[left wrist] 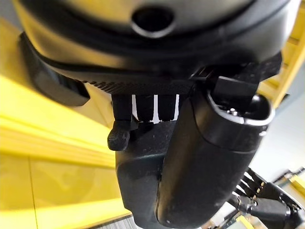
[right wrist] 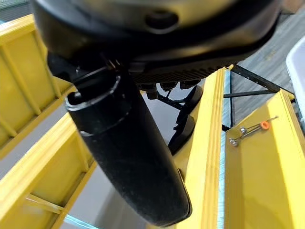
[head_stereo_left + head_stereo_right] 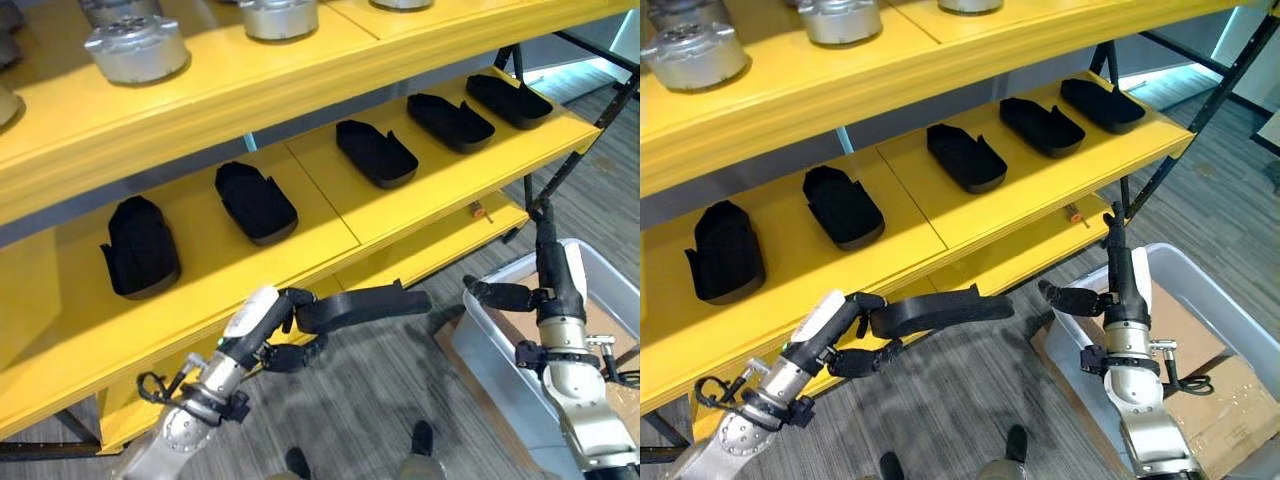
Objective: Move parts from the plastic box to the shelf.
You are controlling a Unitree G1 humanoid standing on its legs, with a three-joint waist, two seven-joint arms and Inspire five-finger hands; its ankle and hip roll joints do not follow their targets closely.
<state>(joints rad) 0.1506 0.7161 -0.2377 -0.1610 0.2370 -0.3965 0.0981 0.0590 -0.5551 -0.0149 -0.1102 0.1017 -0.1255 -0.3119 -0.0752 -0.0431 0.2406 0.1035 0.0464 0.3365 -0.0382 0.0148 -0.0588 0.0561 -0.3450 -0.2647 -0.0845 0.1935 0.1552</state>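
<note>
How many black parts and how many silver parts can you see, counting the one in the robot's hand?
Black parts on the middle shelf: 5
Black part in the left hand: 1
Silver parts on the top shelf: at least 3; some are cut off at the edge
Total: at least 9

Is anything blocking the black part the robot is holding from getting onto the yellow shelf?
Nothing visible blocks it. The left hand holds the black part just in front of the middle shelf, and bare yellow gaps lie between the five black parts already placed there.

Matt black parts lie on a smooth yellow-painted shelf below dull cast-metal pieces.
</note>
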